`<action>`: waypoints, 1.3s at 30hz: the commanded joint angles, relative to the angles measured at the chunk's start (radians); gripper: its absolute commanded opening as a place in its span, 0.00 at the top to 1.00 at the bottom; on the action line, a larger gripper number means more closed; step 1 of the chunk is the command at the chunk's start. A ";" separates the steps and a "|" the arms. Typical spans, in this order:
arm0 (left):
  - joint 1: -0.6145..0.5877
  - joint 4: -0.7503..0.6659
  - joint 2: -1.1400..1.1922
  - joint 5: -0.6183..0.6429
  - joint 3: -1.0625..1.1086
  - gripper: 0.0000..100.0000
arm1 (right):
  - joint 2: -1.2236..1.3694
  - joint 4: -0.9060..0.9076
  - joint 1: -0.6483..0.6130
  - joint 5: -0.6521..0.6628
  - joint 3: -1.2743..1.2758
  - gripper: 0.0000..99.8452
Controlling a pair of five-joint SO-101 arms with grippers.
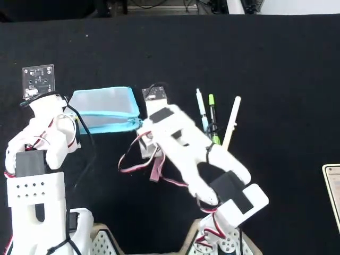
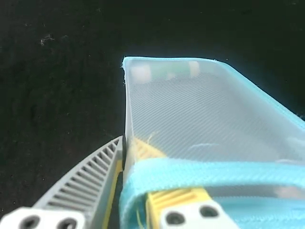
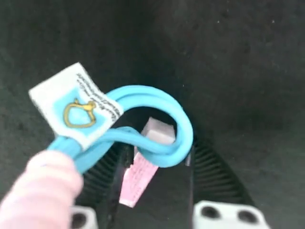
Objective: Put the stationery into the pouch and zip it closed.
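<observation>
Above the black tabletop (image 1: 276, 64), toward 10 o'clock from its middle, the mesh pouch (image 1: 103, 106) is held up. It looks light and limp, so it would probably buckle or slide when pushed. Its cyan zipper edge seems the firmest place to hold. The left gripper (image 2: 126, 167) pinches that edge at the pouch's 8 o'clock corner. At 3 o'clock of the pouch lie three pens (image 1: 213, 122), thin and stiff; mid-barrel seems best. The right gripper (image 3: 152, 157) appears part open around the small pink block.
</observation>
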 commanded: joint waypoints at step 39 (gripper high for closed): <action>-0.013 -0.017 -0.009 0.009 -0.005 0.97 | -0.122 -0.087 -0.041 -0.049 0.096 0.81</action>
